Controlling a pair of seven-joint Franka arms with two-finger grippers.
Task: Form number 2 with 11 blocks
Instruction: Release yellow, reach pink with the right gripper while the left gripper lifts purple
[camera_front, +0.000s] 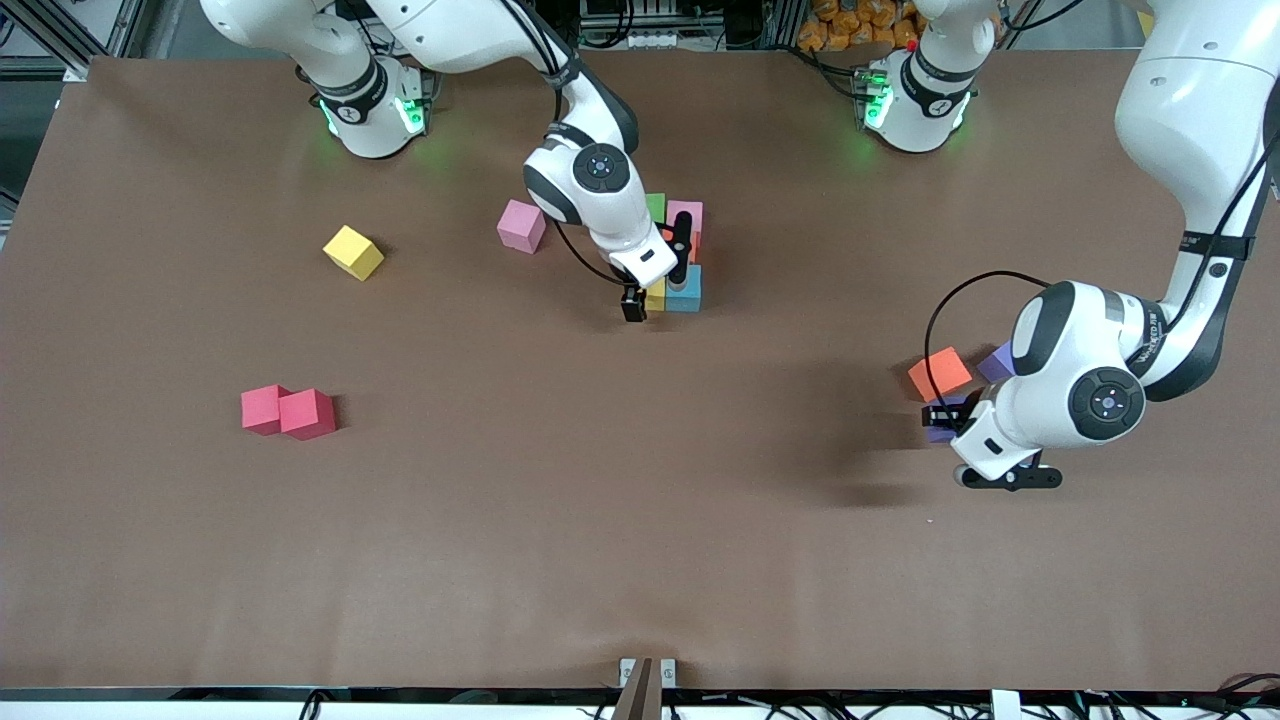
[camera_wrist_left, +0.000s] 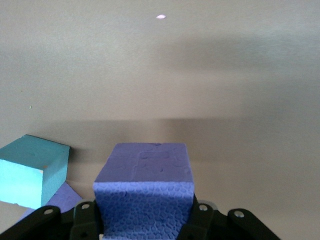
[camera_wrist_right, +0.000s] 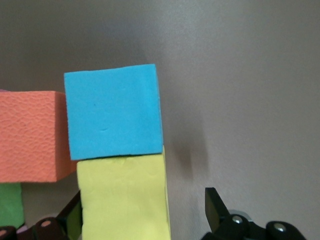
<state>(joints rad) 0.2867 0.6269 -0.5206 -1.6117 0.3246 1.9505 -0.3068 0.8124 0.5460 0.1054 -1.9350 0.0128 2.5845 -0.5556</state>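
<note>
A cluster of blocks sits mid-table: green (camera_front: 655, 207), pink (camera_front: 686, 214), orange (camera_wrist_right: 30, 135), light blue (camera_front: 686, 290) and yellow (camera_front: 656, 294). My right gripper (camera_front: 657, 277) hangs open around the yellow block (camera_wrist_right: 122, 200), and a gap shows between one finger (camera_wrist_right: 216, 202) and the block. The light blue block (camera_wrist_right: 114, 112) touches the yellow one. Toward the left arm's end of the table, my left gripper (camera_front: 945, 418) is shut on a purple block (camera_wrist_left: 144, 192), raised over the table beside an orange block (camera_front: 940, 373) and a second purple block (camera_front: 997, 362).
Loose blocks lie toward the right arm's end: a pink one (camera_front: 521, 225) beside the cluster, a yellow one (camera_front: 353, 252), and two red ones (camera_front: 265, 408) (camera_front: 308, 413) touching each other nearer the front camera. The brown table (camera_front: 600, 520) is bare in front.
</note>
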